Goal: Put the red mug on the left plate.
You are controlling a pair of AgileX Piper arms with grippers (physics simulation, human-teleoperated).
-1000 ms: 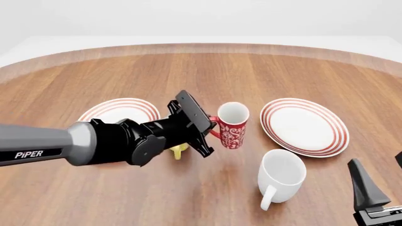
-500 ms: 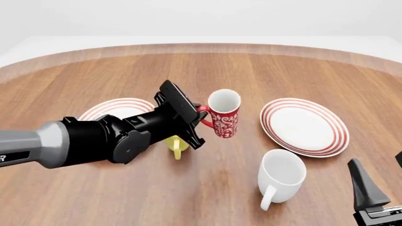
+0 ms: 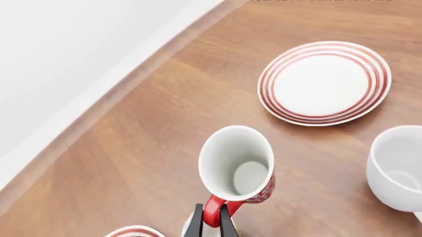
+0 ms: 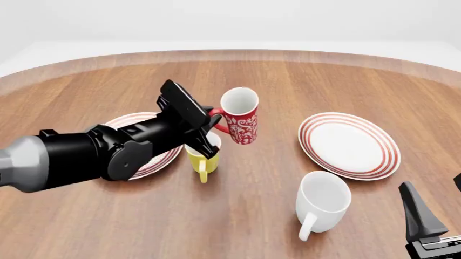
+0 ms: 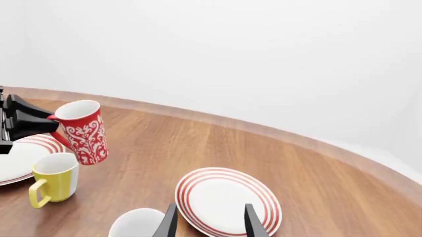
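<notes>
- Clamped tight on the red loop handle of the red mug with the left gripper, jaws nearly together around the handle.
- Held the red mug lifted off the table, tilted a little, white inside facing up, just beyond the yellow mug.
- Seen in the left wrist view: fingertips pinching the handle, the red mug hanging above the wood.
- Lay flat on the table just left of the yellow mug, partly hidden behind the left arm: the left plate, white with thin red rings.
- Hung to the right of that plate, not above its middle: the red mug, between the left plate and the right plate.
- Stood in front of the right plate, well right of the yellow mug: the white mug, handle toward the camera.
- Waited low at the near right corner, away from the yellow mug: the right gripper, jaws spread apart, holding nothing.
- Seen in the right wrist view: the red mug above and just beside the yellow mug.
</notes>
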